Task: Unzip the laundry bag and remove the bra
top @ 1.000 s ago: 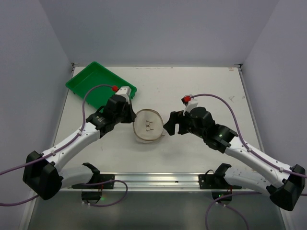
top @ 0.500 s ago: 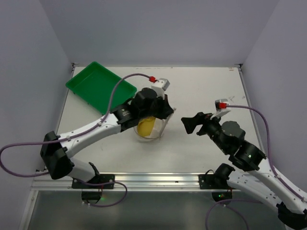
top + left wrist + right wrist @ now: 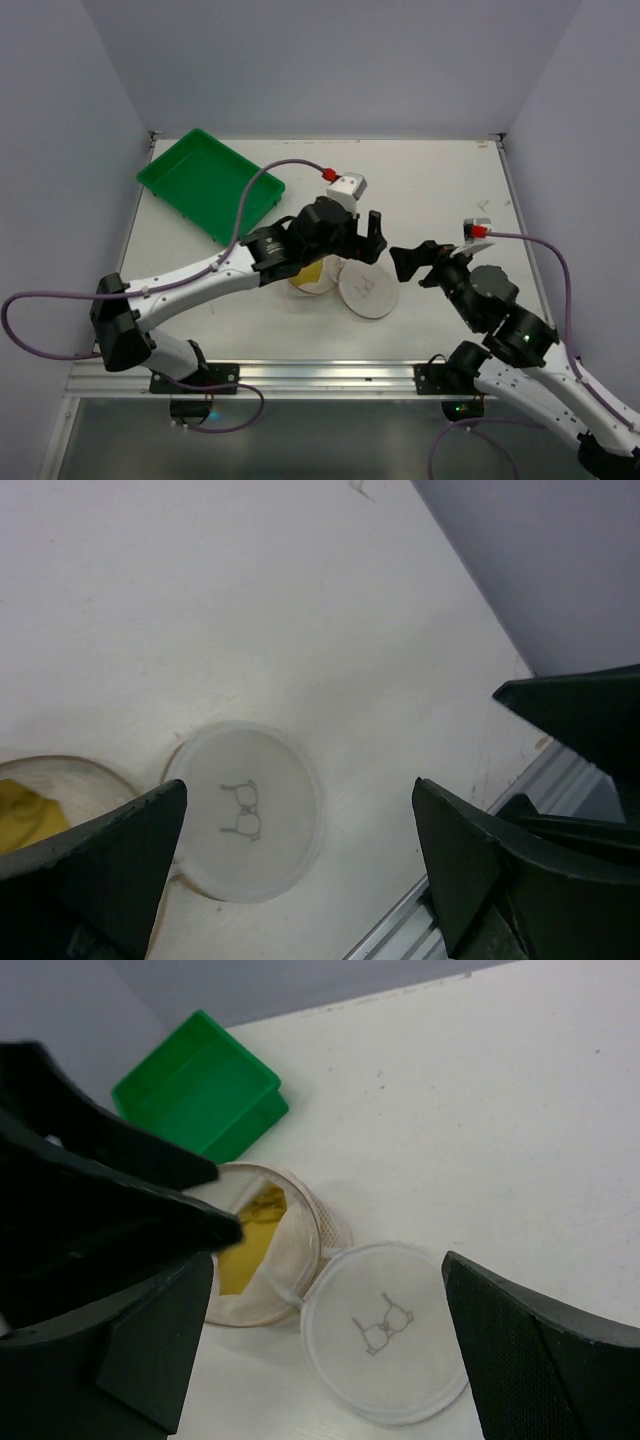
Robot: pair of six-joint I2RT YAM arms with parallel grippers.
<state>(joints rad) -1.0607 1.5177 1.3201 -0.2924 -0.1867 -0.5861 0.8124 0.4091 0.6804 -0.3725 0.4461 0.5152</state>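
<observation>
The laundry bag [image 3: 320, 285] sits unzipped at the table's middle, and its round mesh lid [image 3: 368, 289] with the small black mark lies flat on the table to its right, still joined at one edge. The bra [image 3: 245, 1252] shows inside the bag [image 3: 330, 1222] as yellow and white fabric. My left gripper [image 3: 368, 240] hovers open well above the lid [image 3: 245, 825], nothing between its fingers [image 3: 100, 865]. My right gripper [image 3: 420, 263] stands open to the right of the lid [image 3: 385, 1330], also holding nothing. The left arm hides part of the bag in the top view.
A green plastic tray [image 3: 205, 185] lies at the back left of the table, also seen in the right wrist view as the green tray [image 3: 200, 1090]. A metal rail [image 3: 320, 375] runs along the near edge. Grey walls close in both sides.
The lid, closed a second ago, has been swung over and now lies flat to the bag's right. My left gripper has let go and opened. The right arm has drawn back to the right.
</observation>
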